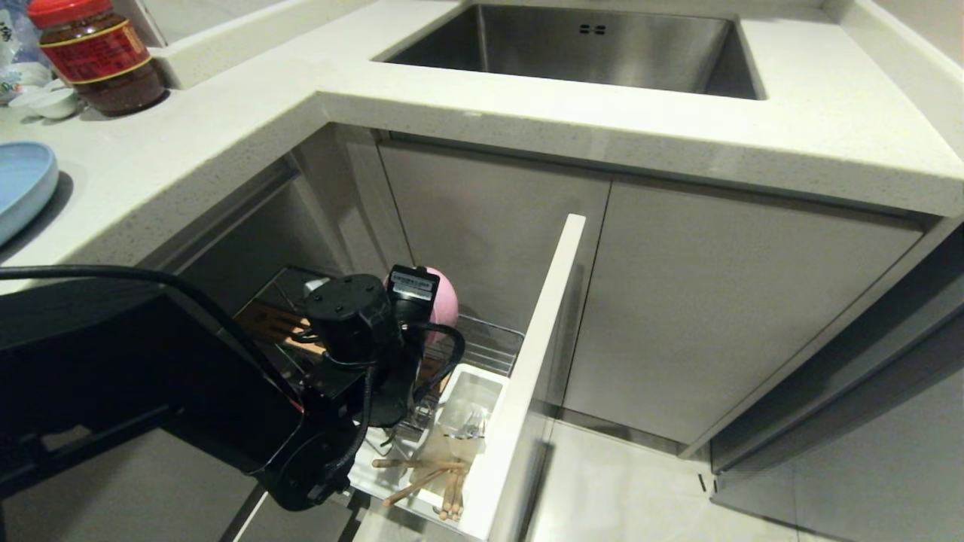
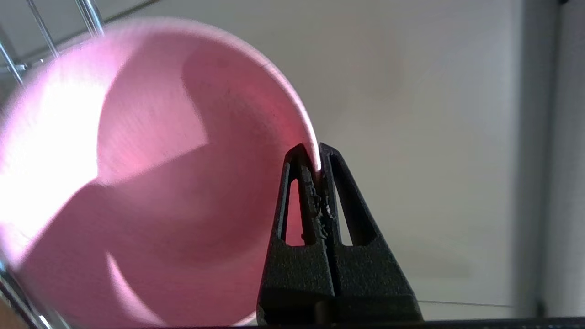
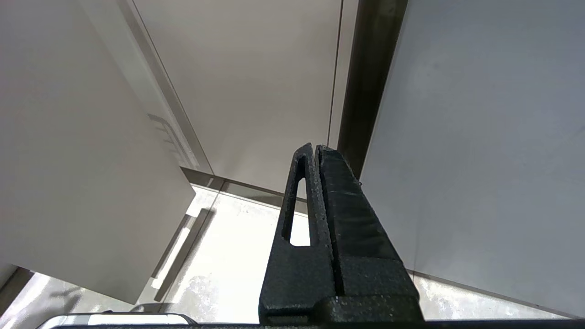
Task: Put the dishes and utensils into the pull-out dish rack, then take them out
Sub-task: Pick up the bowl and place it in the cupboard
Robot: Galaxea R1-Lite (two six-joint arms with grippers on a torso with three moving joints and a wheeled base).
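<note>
Risk first: the left gripper [image 2: 315,157] has only a thin bite on the rim of the pink bowl [image 2: 151,183], one finger inside, one outside, pressed tight on the edge. A smooth deep bowl hung from a single rim point can, I judge, swing or slip out if the wrist turns fast. It could also knock the rack [image 1: 482,342] wires close around it. Bowl sits low in the pulled-out rack, toward its far end, tilted on edge with its hollow facing the wrist camera. In the head view it shows just beyond the left wrist. Chopsticks [image 1: 422,474] lie in the near white bin [image 1: 482,380]. Plate [image 1: 22,184] is on the counter, far left. Right gripper [image 3: 315,148] is pressed together, empty, parked facing cabinet doors.
</note>
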